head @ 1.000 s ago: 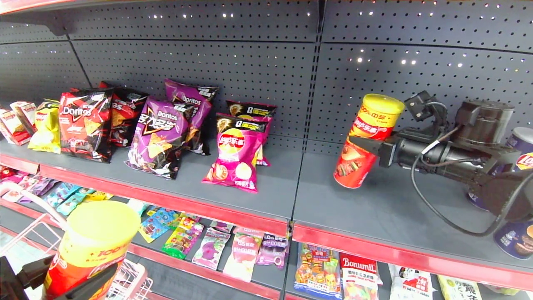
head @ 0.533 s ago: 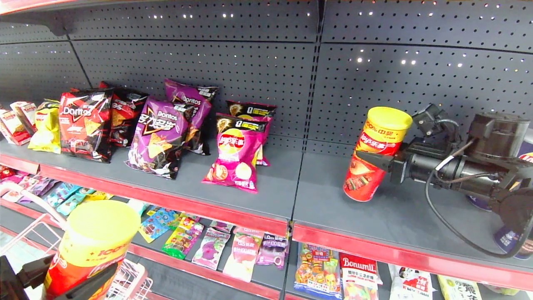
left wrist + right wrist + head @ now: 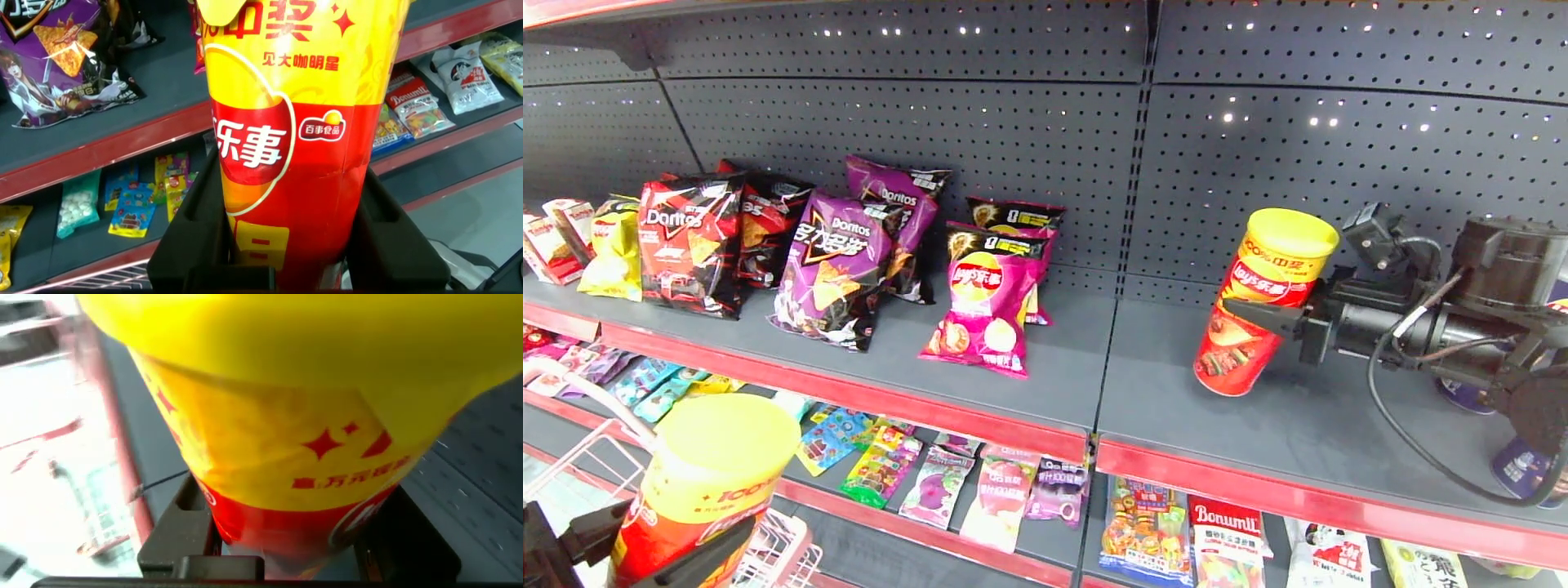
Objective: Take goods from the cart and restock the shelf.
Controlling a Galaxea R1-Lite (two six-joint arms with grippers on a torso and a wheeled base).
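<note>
Right gripper pinches our yellow-lidded red cardboard chip canister: axis leans lid-rightward, base at grey metal shelf. We'd upright it before release. Left gripper clamps a twin canister.

Dark grey pegboard wall spans 9 to 3 o'clock, specks of light glinting at 1 o'clock; the grey shelf shows a red front edge at 5 o'clock.

Left of centre in the head view lean black-and-red chip bags, purple chip bags and a pink chip bag, with a yellow bag at far left. Small sweet packets lie along the bottom. A perforated back panel spans the top.
</note>
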